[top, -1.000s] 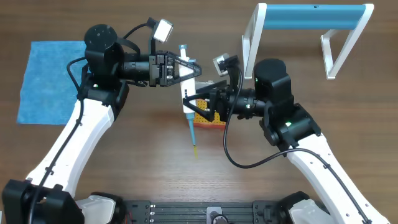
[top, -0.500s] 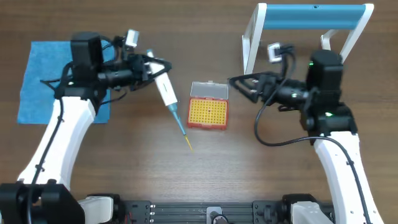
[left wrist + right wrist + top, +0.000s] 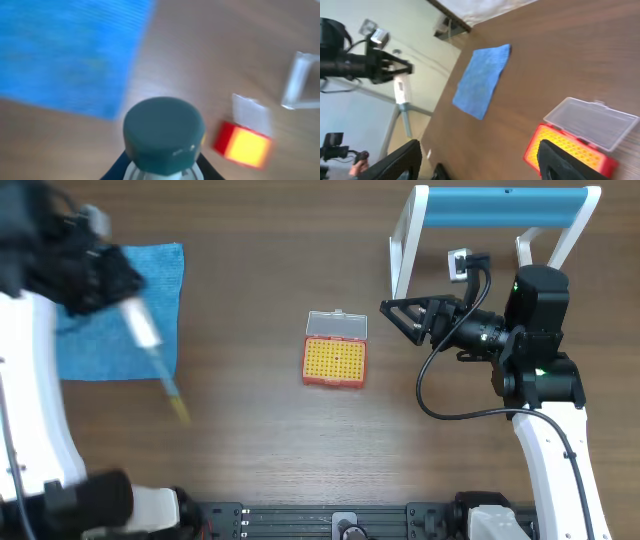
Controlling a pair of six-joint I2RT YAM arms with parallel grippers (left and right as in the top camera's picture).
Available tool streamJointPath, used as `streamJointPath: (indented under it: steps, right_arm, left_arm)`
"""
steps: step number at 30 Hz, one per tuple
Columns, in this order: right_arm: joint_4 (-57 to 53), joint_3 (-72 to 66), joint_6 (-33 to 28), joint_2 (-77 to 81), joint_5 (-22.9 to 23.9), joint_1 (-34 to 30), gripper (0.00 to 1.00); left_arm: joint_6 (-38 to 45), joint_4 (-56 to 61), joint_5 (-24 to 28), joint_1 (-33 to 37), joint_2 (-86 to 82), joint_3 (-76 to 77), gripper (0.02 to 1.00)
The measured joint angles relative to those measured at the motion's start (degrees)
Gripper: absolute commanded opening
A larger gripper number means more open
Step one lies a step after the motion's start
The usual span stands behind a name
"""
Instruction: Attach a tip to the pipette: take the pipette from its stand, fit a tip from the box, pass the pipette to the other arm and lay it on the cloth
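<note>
- Left end effector (image 3: pixel 112 288) is pinching the pipette (image 3: pixel 146 332) by its upper body, fingers pressed against it; in the left wrist view the dark plunger cap (image 3: pixel 164 134) sits right between them
- Pipette hangs tilted and lifted off the bench (image 3: pixel 250 450), over the edge of the blue cloth (image 3: pixel 160 275); a yellowish tip (image 3: pixel 178 408) is fitted at its lower end and, in the top view, points out past the cloth's border
- Right end effector (image 3: pixel 402 318) is spread and empty, well apart from the pipette and near the stand (image 3: pixel 500 205); the tip box (image 3: pixel 336 360) lies open on the bench between the two arms
- Judged stage: only the laying down on the cloth is left
- Risk of a drop — opening the fingers at this height would let the pipette fall, and the jolt could knock the tip loose or bounce the pipette off the cloth
- Risk from the tilt: lowered as it hangs, the tip end would meet the surface first and could bend or pop off
- Risk of a poor landing: set down where it is now, the pipette looks likely to end half on bare bench, so it wants carrying further over the cloth and levelling first
</note>
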Motion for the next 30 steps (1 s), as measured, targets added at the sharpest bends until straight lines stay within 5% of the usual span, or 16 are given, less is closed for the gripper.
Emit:
streamJointPath:
  steps: [4, 9, 22, 30]
  right_arm:
    - [-3.3, 0.0, -0.4, 0.0, 3.7, 0.4, 0.746]
    - [-13.1, 0.0, -0.6, 0.0, 11.3, 1.9, 0.748]
    - [-14.6, 0.0, 4.7, 0.0, 16.8, 2.7, 0.748]
    - [-14.6, 0.0, 8.0, 0.0, 20.9, 4.6, 0.748]
  left_arm:
    - [4.1, -10.2, -7.6, 6.1, 14.3, 19.0, 0.027]
    - [7.2, -5.4, -13.1, 7.2, 28.4, 30.7, 0.027]
    - [22.6, 5.4, -25.6, 7.0, 53.3, 31.8, 0.027]
    - [31.8, 9.5, -26.7, 5.6, 55.3, 31.9, 0.027]
